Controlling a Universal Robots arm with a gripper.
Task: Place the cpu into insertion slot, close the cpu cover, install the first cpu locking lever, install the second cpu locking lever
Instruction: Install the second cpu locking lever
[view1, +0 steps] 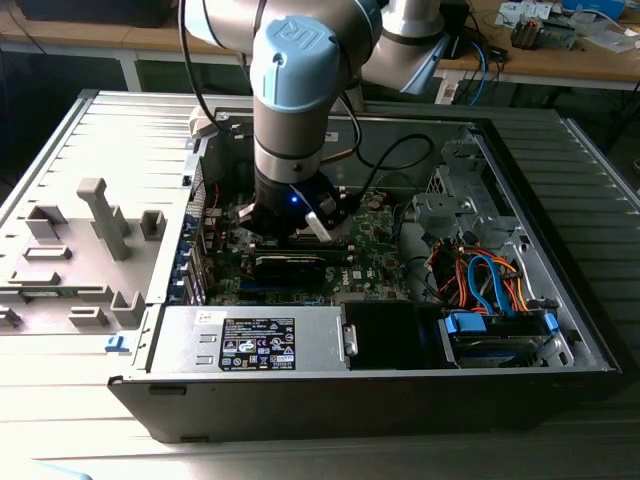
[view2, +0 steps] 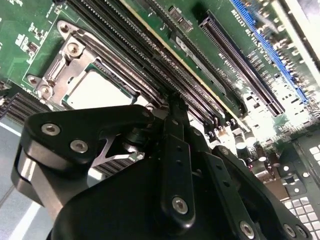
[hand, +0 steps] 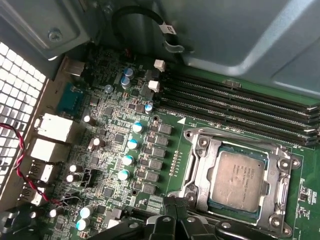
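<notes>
My black end effector (hand: 172, 217), fingers together and holding nothing, hung at the first wrist view's lower centre. The silvery-grey square cpu (hand: 239, 180) lay seated in the metal-rimmed insertion slot (hand: 200, 150) on the green circuit board (hand: 107, 112), just right of my fingertips.

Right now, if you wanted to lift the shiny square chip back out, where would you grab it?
Probably by two opposite edges, coming straight down from above. The cpu lies flat and low, with only its top face bare. The cpu cover frames its edges closely, so the cover would likely have to be lifted first before fingers could reach those edges.
</notes>
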